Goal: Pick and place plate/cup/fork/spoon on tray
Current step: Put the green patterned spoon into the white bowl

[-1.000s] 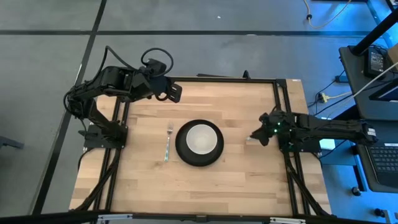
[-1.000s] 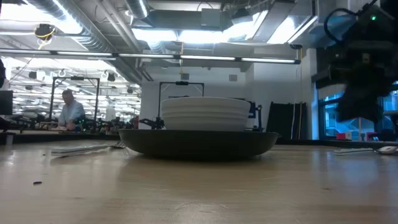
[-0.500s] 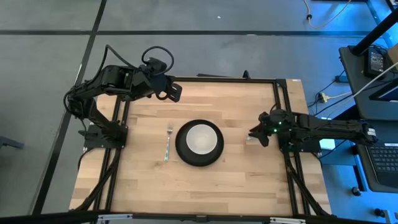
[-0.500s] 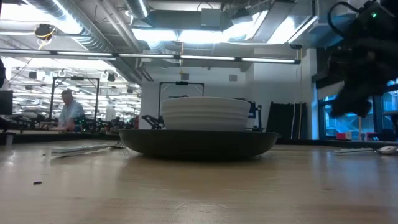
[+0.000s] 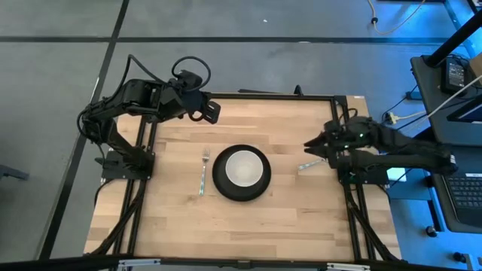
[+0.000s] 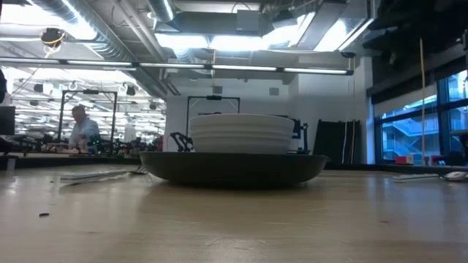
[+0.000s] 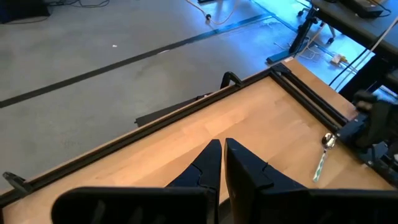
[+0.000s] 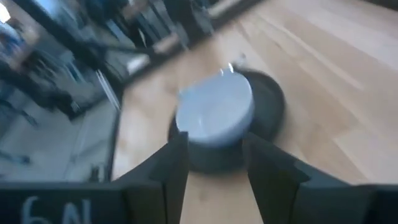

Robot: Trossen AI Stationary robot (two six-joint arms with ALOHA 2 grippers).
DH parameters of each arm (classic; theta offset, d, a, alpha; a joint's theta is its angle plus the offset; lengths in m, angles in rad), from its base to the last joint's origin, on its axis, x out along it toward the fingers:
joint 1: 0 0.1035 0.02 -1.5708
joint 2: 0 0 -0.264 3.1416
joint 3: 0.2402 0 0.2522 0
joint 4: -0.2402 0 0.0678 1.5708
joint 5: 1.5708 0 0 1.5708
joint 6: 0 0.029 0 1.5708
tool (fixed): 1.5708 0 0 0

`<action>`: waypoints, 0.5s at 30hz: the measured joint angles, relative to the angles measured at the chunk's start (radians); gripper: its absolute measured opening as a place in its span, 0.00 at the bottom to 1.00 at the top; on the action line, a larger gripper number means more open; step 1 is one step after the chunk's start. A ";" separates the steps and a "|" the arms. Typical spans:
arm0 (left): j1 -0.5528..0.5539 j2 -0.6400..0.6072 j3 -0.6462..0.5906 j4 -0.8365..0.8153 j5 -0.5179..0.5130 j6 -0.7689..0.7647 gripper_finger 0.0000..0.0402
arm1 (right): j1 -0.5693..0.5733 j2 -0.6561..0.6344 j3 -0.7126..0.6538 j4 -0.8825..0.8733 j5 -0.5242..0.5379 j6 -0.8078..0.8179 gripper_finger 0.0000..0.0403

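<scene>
At desk centre, cup [image 5: 242, 167] sits on plate [image 5: 241, 173], fork [image 5: 204, 172] left, spoon [image 5: 308, 164] right. Right gripper [image 5: 311, 144] fingers apart above spoon: spoon released, rising away. Left gripper [image 5: 213, 112] closed, parked far-left.

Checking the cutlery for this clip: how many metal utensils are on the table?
2. The fork lies left of the plate; the spoon lies to its right, near the right tool. None seem hidden.

My black plate [image 5: 241, 175]; white cup [image 5: 242, 167]; silver fork [image 5: 203, 173]; silver spoon [image 5: 308, 164]; pale wood-grain table [image 5: 248, 218].
</scene>
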 joint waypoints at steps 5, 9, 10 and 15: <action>0.000 0.000 0.000 0.000 0.000 0.000 0.03 | 0.000 0.084 0.221 -0.402 0.075 -0.122 0.38; 0.000 0.000 0.000 0.000 0.000 0.000 0.03 | 0.000 0.158 0.296 -0.668 0.117 -0.154 0.38; 0.000 0.000 0.000 0.000 0.000 0.000 0.03 | 0.000 0.175 0.302 -0.703 0.112 -0.134 0.38; 0.000 0.000 0.000 0.000 0.000 0.000 0.03 | 0.000 0.233 0.292 -0.721 0.004 -0.005 0.38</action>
